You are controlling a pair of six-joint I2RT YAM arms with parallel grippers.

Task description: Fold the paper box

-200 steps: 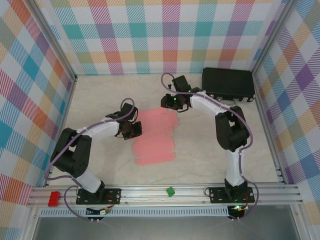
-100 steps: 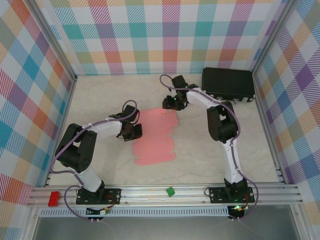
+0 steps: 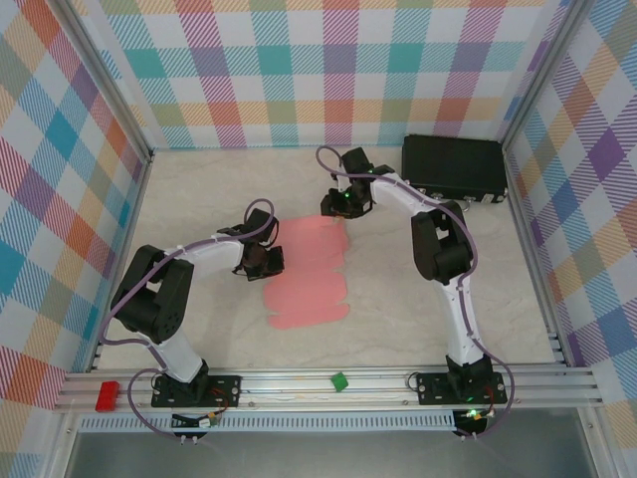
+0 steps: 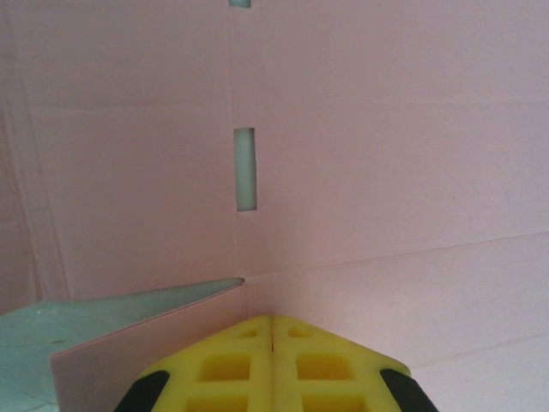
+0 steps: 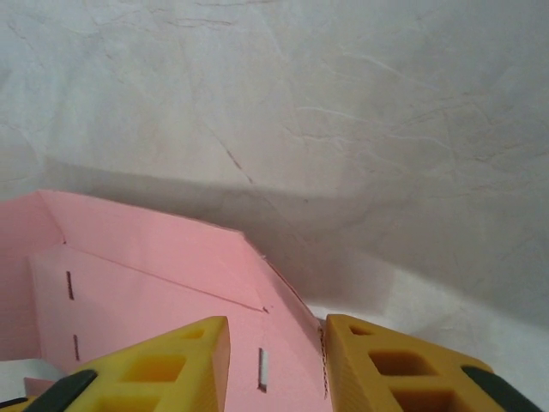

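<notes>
The paper box (image 3: 309,274) is a flat pink notched sheet lying mid-table. My left gripper (image 3: 267,261) is at its left edge. In the left wrist view its yellow fingers (image 4: 272,322) are shut together, empty, tips down on the pink sheet (image 4: 369,154) just below a narrow slot (image 4: 245,169). My right gripper (image 3: 339,204) is at the sheet's far edge. In the right wrist view its jaws (image 5: 274,324) stand apart around a raised pink flap (image 5: 171,257). The flap's edge leans on the right finger (image 5: 377,360), and the left finger is clear of it.
A black hard case (image 3: 454,166) sits at the back right, close behind the right arm. A small green bit (image 3: 339,380) and a red bit (image 3: 106,394) lie on the front rail. Plaid walls close in three sides.
The right arm's elbow has swung in towards the middle while its gripper stayed at the sheet's far edge. The left gripper shifted slightly and remains on the sheet's left edge.
</notes>
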